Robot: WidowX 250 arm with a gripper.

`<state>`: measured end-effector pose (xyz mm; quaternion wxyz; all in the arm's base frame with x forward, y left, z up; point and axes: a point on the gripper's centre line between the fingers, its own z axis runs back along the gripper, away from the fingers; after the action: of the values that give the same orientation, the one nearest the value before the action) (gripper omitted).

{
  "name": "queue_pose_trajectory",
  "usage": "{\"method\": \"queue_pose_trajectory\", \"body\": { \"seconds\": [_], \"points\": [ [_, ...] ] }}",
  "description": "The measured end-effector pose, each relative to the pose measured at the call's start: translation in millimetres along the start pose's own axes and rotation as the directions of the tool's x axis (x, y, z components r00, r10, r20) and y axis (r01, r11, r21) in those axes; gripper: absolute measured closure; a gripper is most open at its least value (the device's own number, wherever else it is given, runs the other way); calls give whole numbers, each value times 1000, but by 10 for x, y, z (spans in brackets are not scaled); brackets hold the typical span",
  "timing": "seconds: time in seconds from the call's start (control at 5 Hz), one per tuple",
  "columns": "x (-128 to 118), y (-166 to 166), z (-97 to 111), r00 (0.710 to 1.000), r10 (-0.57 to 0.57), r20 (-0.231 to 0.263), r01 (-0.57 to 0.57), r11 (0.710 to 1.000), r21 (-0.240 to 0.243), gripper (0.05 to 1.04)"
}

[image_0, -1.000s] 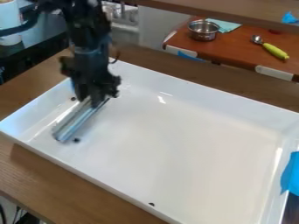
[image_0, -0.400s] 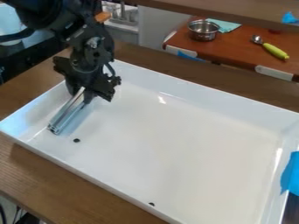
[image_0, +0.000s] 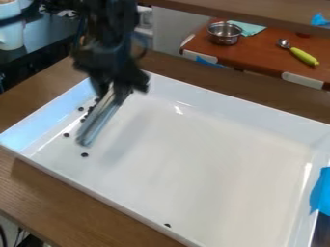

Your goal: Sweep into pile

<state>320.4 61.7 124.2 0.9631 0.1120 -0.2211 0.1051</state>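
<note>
- Dark bits [image_0: 83,120] are lying in the white tray [image_0: 238,159], mostly close beside the metal bar [image_0: 98,123] that your gripper [image_0: 115,90] is gripping at its upper end.
- You are wanting a firm hold here, since the long bar is likely twisting if a push is loading its free end.
- Its long edge is needing light, even contact with the tray floor; whether it is touching now, you cannot tell. Too high and bits are slipping under; too hard and it is scraping or skipping.
- You are probably gathering toward the view's left wall, so keep the bar's broad side facing the bits and go slowly, as small pieces are apt to be rolling.
- Past the cluster, a stray bit [image_0: 66,135] is sitting near the bar's free end and a second stray [image_0: 84,155] just beyond it; both are calling for a pass reaching lower.
- Farthest out, a lone bit [image_0: 168,225] is lying by the near wall, needing its own careful stroke, angled so the bar is not catching the tray's side.
</note>
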Motion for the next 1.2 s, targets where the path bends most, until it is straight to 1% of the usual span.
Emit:
{"method": "queue_pose_trajectory", "body": {
  "seconds": [0.2,0.4,0.6,0.8,1.0,1.2],
  "points": [
    [17,-391,228,999,17,-34,-20,996,-89,761],
    [-102,-813,331,998,17,-68,-30,983,-182,761],
    [-197,-1299,412,1000,20,-14,-23,978,-209,761],
    [-338,-1497,301,1000,-3,-11,1,983,-185,761],
    [-496,-1483,194,999,-38,-24,33,981,-189,761],
    [-597,-1437,103,997,-75,-27,69,979,-191,761]
  ]
}}
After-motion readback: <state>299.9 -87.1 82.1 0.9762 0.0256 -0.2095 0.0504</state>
